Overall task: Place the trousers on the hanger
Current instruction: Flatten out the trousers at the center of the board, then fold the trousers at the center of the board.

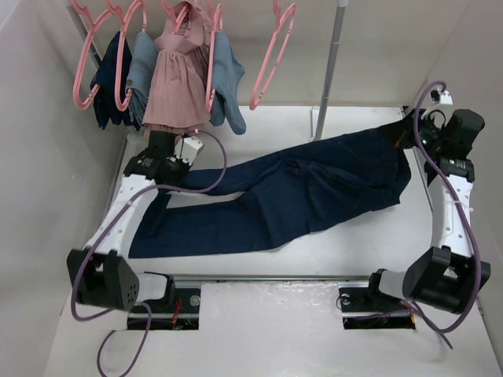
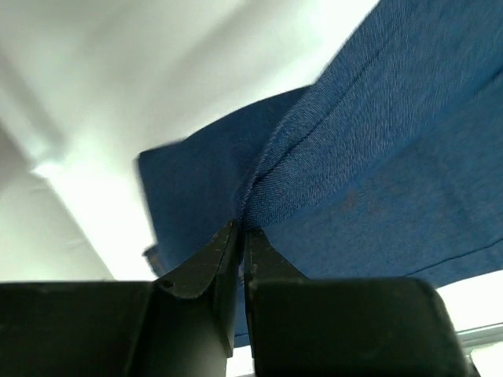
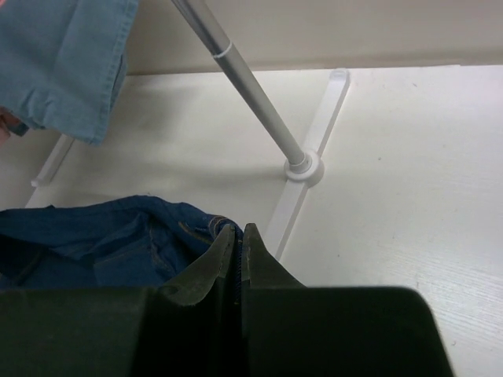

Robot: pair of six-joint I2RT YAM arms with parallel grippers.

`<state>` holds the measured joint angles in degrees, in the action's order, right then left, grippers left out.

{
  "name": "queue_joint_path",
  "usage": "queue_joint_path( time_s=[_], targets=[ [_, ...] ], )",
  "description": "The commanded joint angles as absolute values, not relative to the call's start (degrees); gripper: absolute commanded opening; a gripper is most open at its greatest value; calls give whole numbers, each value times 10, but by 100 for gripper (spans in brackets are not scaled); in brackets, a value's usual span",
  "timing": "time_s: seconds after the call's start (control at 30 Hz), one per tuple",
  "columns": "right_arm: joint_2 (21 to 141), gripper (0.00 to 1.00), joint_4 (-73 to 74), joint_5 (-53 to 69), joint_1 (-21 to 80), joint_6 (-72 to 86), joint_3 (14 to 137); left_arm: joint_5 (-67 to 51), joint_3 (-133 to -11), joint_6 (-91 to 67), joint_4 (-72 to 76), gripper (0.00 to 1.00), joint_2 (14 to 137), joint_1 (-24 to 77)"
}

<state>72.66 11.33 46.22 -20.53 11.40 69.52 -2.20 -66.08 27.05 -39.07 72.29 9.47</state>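
Note:
The dark navy trousers (image 1: 299, 192) lie stretched across the white table, waist at the far right, legs toward the left. My left gripper (image 1: 174, 166) is shut on a fold of a trouser leg (image 2: 330, 157) near its hem and lifts it. My right gripper (image 1: 405, 132) is shut on the waistband edge (image 3: 157, 236), where orange stitching shows. Several pink hangers hang on the rack at the back; an empty one (image 1: 271, 55) hangs right of the garments.
A pink dress (image 1: 177, 86) and lighter blue denim garments (image 1: 228, 78) hang on the rack at the back left. The rack's grey pole (image 1: 330, 67) stands behind the trousers, its base foot (image 3: 302, 169) just beyond my right gripper. Walls enclose the table.

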Motion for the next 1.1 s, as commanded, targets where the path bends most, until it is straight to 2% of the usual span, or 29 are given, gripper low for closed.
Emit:
queue_joint_path(
  time_s=[0.0, 0.2, 0.37, 0.43, 0.47, 0.5, 0.6, 0.87, 1.07],
  targets=[
    [729, 0, 46, 479, -211, 99, 685, -15, -641, 285, -375, 0, 786, 91],
    [701, 0, 16, 437, -245, 126, 679, 7, -663, 285, -294, 2, 851, 97],
    [683, 0, 11, 379, -276, 136, 673, 101, -678, 279, -233, 5, 892, 97],
    [677, 0, 11, 379, -284, 136, 667, 117, -683, 287, -227, 13, 899, 97],
    [677, 0, 11, 371, -289, 136, 667, 117, -683, 287, -227, 26, 899, 97],
    [677, 0, 11, 366, -289, 136, 662, 117, -676, 304, -227, 32, 899, 97],
    [671, 0, 4, 377, -289, 136, 662, 92, -648, 328, -227, 44, 899, 97],
    [696, 0, -6, 396, -289, 142, 708, 70, -581, 401, -222, 46, 894, 73],
    [702, 0, -6, 390, -289, 142, 715, -48, -613, 449, -367, 48, 892, 40]
  ],
)
